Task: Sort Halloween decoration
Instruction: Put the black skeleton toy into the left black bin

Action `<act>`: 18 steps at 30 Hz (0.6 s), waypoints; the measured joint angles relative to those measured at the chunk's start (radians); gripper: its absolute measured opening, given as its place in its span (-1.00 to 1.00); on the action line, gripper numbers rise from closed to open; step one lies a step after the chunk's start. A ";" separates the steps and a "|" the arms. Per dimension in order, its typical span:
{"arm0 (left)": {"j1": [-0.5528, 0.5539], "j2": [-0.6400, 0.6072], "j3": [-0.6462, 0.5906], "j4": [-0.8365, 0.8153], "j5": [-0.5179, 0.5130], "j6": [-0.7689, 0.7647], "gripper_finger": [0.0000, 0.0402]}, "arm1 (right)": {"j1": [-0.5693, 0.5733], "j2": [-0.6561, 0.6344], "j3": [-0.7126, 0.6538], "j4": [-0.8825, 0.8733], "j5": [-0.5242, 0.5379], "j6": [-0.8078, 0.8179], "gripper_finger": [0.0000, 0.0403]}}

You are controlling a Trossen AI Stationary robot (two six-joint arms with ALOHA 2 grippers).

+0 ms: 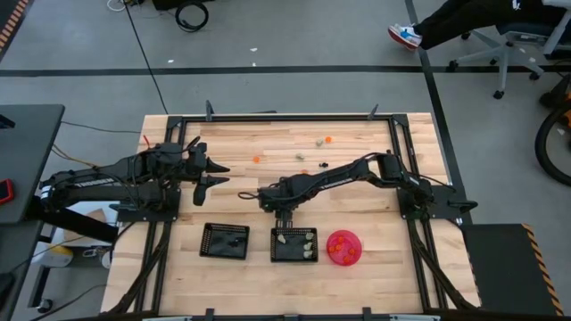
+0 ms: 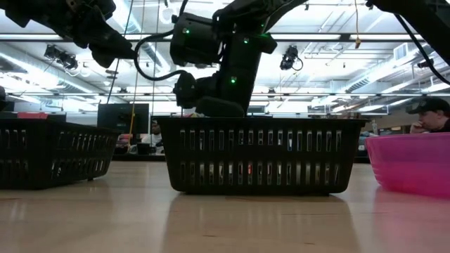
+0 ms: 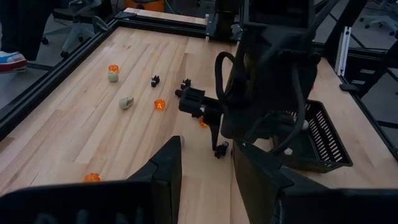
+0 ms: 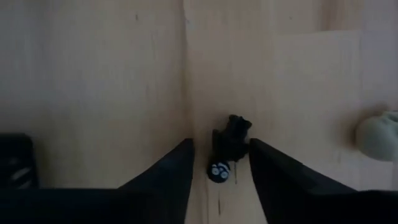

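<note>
My right gripper (image 1: 284,212) points down at the table just beyond the middle black tray (image 1: 294,243). In the right wrist view it (image 4: 221,144) is open, and a small black trinket with white eyes (image 4: 229,149) lies on the wood between its fingers. A pale cream trinket (image 4: 379,134) lies beside it. More orange, cream and black trinkets (image 3: 160,104) are scattered toward the far edge. My left gripper (image 1: 214,176) hovers open, left of the right gripper, touching nothing. My right gripper comes from above, pointing down, with one finger on each side of the black trinket (image 4: 236,140), which lies on the table. One finger (image 4: 264,165) stands right beside it; I cannot tell whether it touches.
Three containers stand in a row near the table's near edge: a black tray (image 1: 225,241), the middle tray holding cream pieces (image 1: 308,239), and a pink bowl (image 1: 343,247) with orange pieces. Black frame rails (image 1: 397,143) run along the table's sides. A person sits beyond the far right corner (image 1: 482,22).
</note>
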 joint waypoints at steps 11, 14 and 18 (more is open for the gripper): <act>0.000 0.000 0.000 0.000 0.000 0.000 -0.42 | 0.000 0.000 -0.001 0.012 -0.006 -0.018 -0.80; 0.000 0.000 0.000 0.000 0.000 0.000 -0.42 | 0.000 -0.002 -0.003 0.036 -0.006 -0.031 -0.86; 0.000 0.000 0.000 0.000 0.000 0.000 -0.42 | -0.001 -0.011 -0.002 0.070 0.015 -0.037 -0.82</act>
